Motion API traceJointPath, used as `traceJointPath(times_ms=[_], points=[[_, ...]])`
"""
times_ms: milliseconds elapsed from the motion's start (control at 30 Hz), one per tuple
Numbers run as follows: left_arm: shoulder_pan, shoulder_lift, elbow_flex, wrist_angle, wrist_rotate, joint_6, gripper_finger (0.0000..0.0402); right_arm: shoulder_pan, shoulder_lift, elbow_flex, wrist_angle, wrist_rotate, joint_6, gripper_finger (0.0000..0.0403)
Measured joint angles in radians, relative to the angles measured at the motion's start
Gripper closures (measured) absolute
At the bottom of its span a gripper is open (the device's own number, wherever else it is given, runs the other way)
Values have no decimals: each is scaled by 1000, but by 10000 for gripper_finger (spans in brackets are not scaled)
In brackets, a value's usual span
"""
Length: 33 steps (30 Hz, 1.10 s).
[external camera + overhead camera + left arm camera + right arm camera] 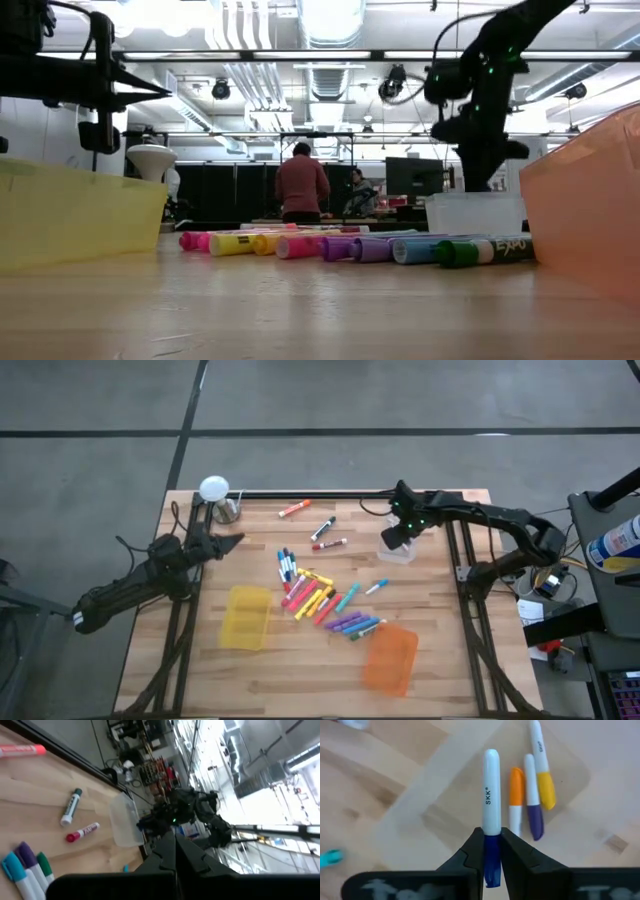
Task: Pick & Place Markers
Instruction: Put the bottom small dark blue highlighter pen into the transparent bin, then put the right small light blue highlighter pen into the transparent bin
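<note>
Task approx. early stage: the right gripper [491,851] holds a blue-and-white marker [490,805] clamped between its fingers directly above the clear bin [396,550], which already contains three markers [530,795] (orange, purple, yellow caps). Most markers [320,597] remain loose on the table [300,670] betw. the yellow bin [246,617] and orange bin [390,659], w/ a few apart near the far edge. Left gripper [236,541] is closed and empty, parked at the table's left side.

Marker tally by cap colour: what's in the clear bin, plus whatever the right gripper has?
Orange-capped marker: 1
Purple-capped marker: 1
Yellow-capped marker: 1
Blue-capped marker, held in right gripper: 1
Total: 4
</note>
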Motion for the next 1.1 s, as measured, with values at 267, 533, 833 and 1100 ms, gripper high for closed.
traceJointPath(times_ms=[267, 533, 833, 1100], points=[[0, 0, 0, -1, -14, -3, 401, 6, 95, 10, 65, 0, -69, 308], [-1, 0, 0, -4, -13, -32, 401, 7, 68, 31, 61, -22, -142, 235], [-1, 0, 0, 3, 0, -68, 401, 99, -22, 118, 65, -180, -88, 225], [-1, 0, 0, 1, 24, -83, 401, 334, -25, 208, 55, -263, -278, 242]])
